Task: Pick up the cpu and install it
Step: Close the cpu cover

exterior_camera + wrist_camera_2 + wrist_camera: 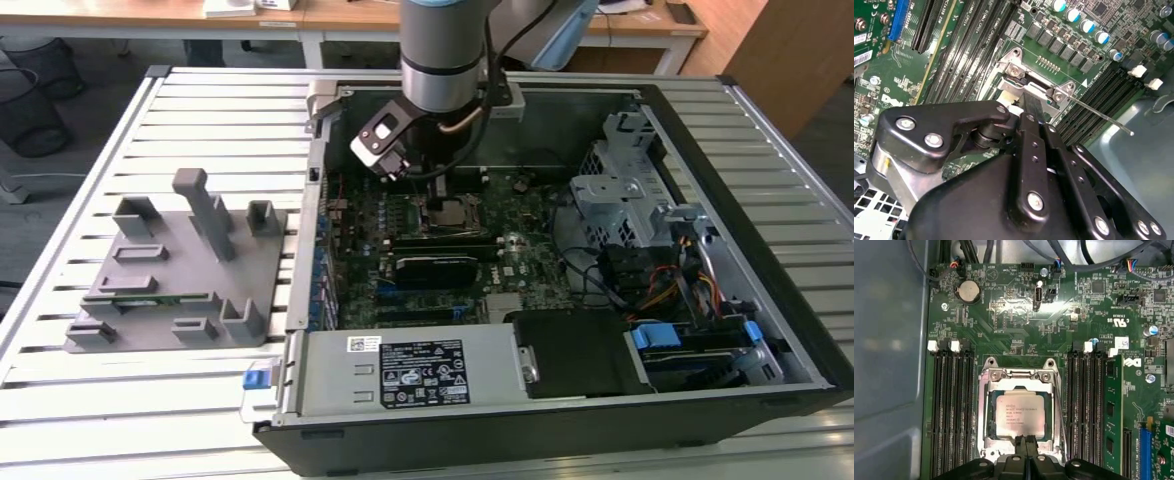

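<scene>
**Pincer and cpu, first wrist view.** My pincer [1025, 440] has its fingers pressed together, a hairline between them, gripping nothing. Its tips sit at one edge of the cpu [1020, 414]. The cpu lies flat inside the socket frame [984, 410], flanked by memory slots [951, 410].

**Exterior view.** My arm [441, 50] stands over the motherboard [521, 215], just above frame centre, within the open computer case [561, 440] on the desk [200, 110].

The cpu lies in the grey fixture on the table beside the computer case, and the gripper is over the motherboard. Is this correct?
Not quite. The cpu does not lie in the grey fixture; the first wrist view shows it lying in the socket on the motherboard. The gripper is over the motherboard, as you say.
</scene>
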`<state>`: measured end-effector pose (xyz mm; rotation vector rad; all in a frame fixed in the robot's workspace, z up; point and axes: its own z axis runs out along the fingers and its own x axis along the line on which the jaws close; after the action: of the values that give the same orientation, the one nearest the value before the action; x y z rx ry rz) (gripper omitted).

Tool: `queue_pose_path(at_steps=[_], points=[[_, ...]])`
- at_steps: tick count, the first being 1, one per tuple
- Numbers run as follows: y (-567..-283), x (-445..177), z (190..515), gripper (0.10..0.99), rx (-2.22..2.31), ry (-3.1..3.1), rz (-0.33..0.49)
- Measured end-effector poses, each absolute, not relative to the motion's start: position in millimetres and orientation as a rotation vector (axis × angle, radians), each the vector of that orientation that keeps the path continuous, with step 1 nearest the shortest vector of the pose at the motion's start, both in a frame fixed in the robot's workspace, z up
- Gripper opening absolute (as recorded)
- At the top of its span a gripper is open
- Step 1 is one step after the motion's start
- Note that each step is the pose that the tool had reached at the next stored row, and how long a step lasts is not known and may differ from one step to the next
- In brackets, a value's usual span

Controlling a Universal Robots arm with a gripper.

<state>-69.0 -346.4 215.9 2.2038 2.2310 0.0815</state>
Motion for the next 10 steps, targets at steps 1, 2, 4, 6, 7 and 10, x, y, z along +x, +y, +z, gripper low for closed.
queue_pose_path(at_steps=[1,2,4,6,7,10], points=[[-346,-69,215,0.106,2.204,2.231,0.082],[-346,-69,213,0.106,2.203,2.231,0.082],[-346,-69,210,0.106,2.204,2.232,0.083],[-346,-70,208,0.106,2.204,2.232,0.083],[-346,-70,207,0.106,2.204,2.232,0.083],[-346,-70,204,0.106,2.204,2.232,0.083]])
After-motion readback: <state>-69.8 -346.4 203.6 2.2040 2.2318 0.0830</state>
